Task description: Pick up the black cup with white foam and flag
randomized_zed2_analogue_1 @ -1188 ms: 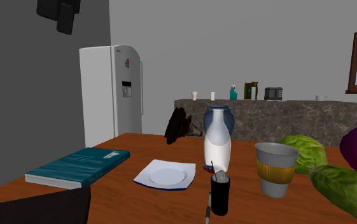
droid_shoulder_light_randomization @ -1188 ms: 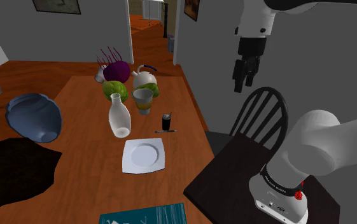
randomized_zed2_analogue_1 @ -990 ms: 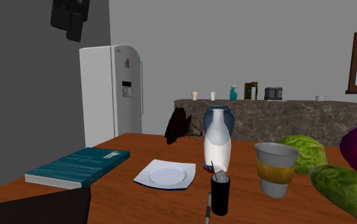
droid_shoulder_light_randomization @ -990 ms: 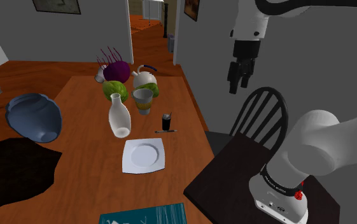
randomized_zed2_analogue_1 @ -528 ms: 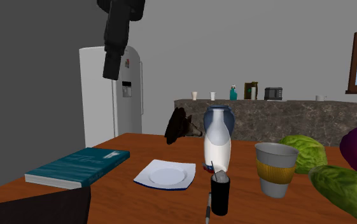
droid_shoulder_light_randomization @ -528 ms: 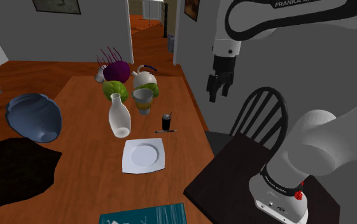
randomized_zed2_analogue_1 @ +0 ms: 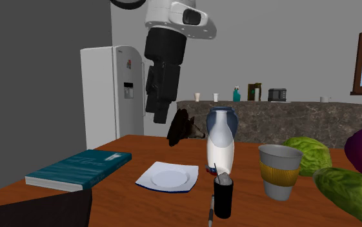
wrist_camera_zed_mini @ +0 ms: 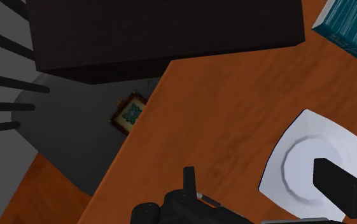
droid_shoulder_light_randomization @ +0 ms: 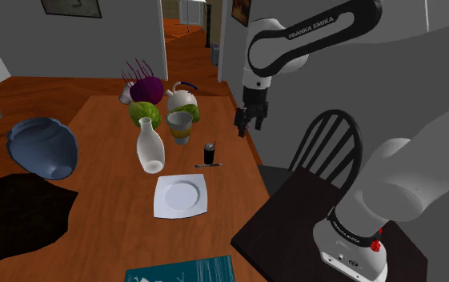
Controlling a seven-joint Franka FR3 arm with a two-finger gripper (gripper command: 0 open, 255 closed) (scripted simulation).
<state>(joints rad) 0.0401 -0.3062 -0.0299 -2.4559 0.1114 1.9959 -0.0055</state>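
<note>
The small black cup (droid_shoulder_light_randomization: 209,154) with a little flag sticking out of it stands upright on the wooden table (droid_shoulder_light_randomization: 110,200), near the edge at the shoulder view's right; a dark pen (droid_shoulder_light_randomization: 207,166) lies just in front of it. In the second exterior view the cup (randomized_zed2_analogue_1: 223,197) is low in the foreground. My black gripper (droid_shoulder_light_randomization: 242,126) hangs in the air above the table edge, higher than the cup and to its right. The gripper (randomized_zed2_analogue_1: 159,117) points down, well apart from the cup. In the wrist view the gripper (wrist_camera_zed_mini: 259,184) is open over the table edge and a white plate (wrist_camera_zed_mini: 317,165), holding nothing.
Near the cup stand a white vase (droid_shoulder_light_randomization: 150,147), a paper cup (droid_shoulder_light_randomization: 180,126), a white teapot (droid_shoulder_light_randomization: 182,99), a green cabbage (droid_shoulder_light_randomization: 144,114) and a purple cabbage (droid_shoulder_light_randomization: 146,88). A blue bowl (droid_shoulder_light_randomization: 44,147), a teal book (droid_shoulder_light_randomization: 184,270) and a black chair (droid_shoulder_light_randomization: 326,144) are around.
The arm has swung toward the shoulder view's left and come down; the gripper now hangs by the table edge near the cup. The things on the table have not moved.
</note>
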